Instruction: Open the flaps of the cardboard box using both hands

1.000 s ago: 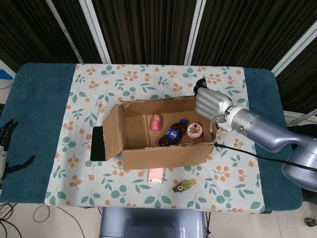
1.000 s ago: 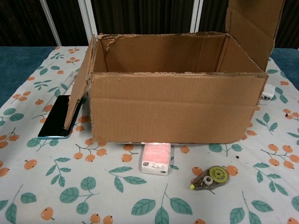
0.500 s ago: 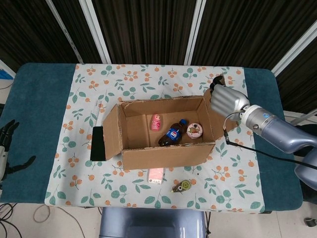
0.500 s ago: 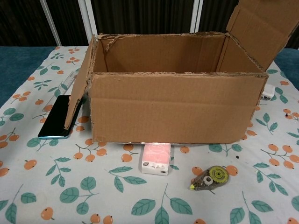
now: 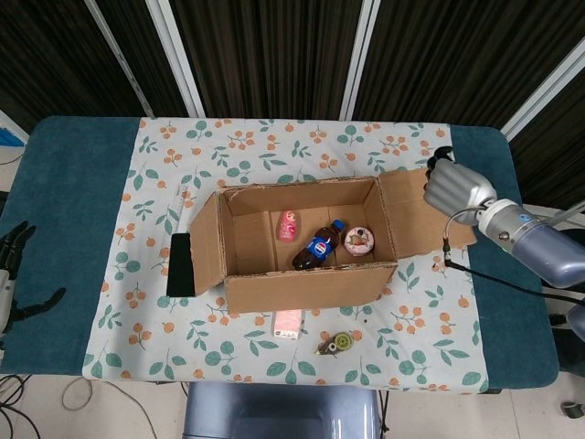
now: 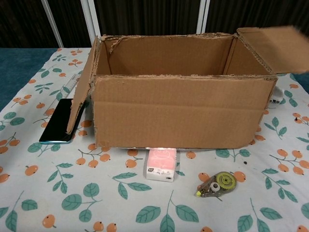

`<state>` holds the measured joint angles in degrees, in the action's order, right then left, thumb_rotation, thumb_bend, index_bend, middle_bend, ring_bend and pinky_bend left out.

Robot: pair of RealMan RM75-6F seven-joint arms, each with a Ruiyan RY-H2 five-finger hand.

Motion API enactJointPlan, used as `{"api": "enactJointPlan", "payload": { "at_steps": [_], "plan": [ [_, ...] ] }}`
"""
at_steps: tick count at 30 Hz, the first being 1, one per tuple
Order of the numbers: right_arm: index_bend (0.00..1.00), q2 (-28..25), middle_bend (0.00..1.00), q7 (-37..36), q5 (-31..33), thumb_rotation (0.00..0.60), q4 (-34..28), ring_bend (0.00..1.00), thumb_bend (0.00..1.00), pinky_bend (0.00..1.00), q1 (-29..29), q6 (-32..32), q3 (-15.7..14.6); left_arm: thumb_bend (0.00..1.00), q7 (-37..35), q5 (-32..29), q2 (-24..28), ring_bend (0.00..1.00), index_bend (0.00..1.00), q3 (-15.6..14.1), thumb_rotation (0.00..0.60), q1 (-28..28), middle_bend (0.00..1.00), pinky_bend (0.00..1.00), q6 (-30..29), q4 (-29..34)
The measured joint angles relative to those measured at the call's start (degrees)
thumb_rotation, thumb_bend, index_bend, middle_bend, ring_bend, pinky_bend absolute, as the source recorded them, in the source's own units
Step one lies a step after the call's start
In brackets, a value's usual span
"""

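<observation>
Our right hand point(image 5: 450, 186), fingers curled on the right flap point(image 5: 419, 212), presses it outward; the cardboard box point(image 5: 302, 245) sits mid-desk, left hand point(image 5: 13, 265) idle and released

Bottle point(image 5: 320, 245) in box point(image 6: 178, 111); phone point(image 6: 60, 121) left of it, tissue pack point(image 6: 161, 164) & tape roller point(image 6: 216, 184) in front

Open brown cardboard box point(image 5: 302, 247) sits mid-worktop on the fruit-print cloth point(image 5: 274, 146). Right flap point(image 5: 416, 212) folded outward, near flat; right hand point(image 5: 454, 187) rests fingers-curled on its outer edge. Left flap point(image 5: 207, 243) hangs out above a black phone point(image 5: 179, 264). Inside: dark cola bottle point(image 5: 320, 245), pink carton point(image 5: 288, 225), pink round pastry point(image 5: 359, 240). Left hand point(image 5: 13, 271) off the worktop's left edge (fingers apart, holding nothing).
</observation>
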<state>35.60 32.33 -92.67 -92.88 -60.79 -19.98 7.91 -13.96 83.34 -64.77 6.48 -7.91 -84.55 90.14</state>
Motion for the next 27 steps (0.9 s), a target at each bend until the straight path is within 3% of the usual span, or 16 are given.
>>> {"api": "enactJointPlan", "payload": {
  "at_steps": [3,7,11,15,20,23,27],
  "plan": [
    [0.34,0.1,0.31,0.8,1.4,0.6,0.6,0.24,0.95,0.28,1.5,-0.8,-0.3,0.18,0.2,0.0,0.0,0.0,0.0,-0.1,0.6,0.0,0.0,0.06,0.1,0.0],
    [0.27,0.4,0.27,1.1,3.8,0.6,0.9,0.22,0.77,0.28,3.5,-3.6,-0.1,0.18,0.5,-0.2,-0.1,0.0,0.0,0.0,0.6,-0.1,0.0,0.06,0.1,0.0],
    [0.26,0.8,0.27,0.7,7.9,0.6,0.2,0.22,0.7,0.28,6.6,-8.9,0.5,0.18,1.2,-0.5,-0.1,0.0,0.0,0.0,0.6,0.0,0.0,0.06,0.2,0.0],
    [0.2,1.9,0.2,-0.3,12.8,0.6,-2.1,0.19,0.56,0.27,11.8,-18.2,1.1,0.16,3.9,-2.0,-0.1,0.0,0.0,0.2,0.6,0.1,0.0,0.06,0.5,0.4],
    [0.02,4.6,0.04,-3.0,18.0,0.6,-6.5,0.07,0.22,0.25,20.2,-32.7,1.2,0.11,8.9,-3.7,0.5,0.0,0.0,0.3,0.6,0.5,0.0,0.05,0.5,2.2],
    [0.0,7.2,0.0,-6.9,21.5,0.6,-10.1,0.01,0.11,0.23,27.0,-41.8,0.9,0.09,11.2,-3.6,0.8,0.0,0.0,0.0,0.6,0.9,0.0,0.04,-0.2,3.2],
    [0.0,10.9,0.0,-15.0,24.7,0.6,-14.1,0.0,0.07,0.22,35.5,-50.8,-0.1,0.07,13.8,-2.9,1.2,0.0,0.0,-1.0,0.6,2.1,0.0,0.03,-1.5,3.3]
  ]
}}
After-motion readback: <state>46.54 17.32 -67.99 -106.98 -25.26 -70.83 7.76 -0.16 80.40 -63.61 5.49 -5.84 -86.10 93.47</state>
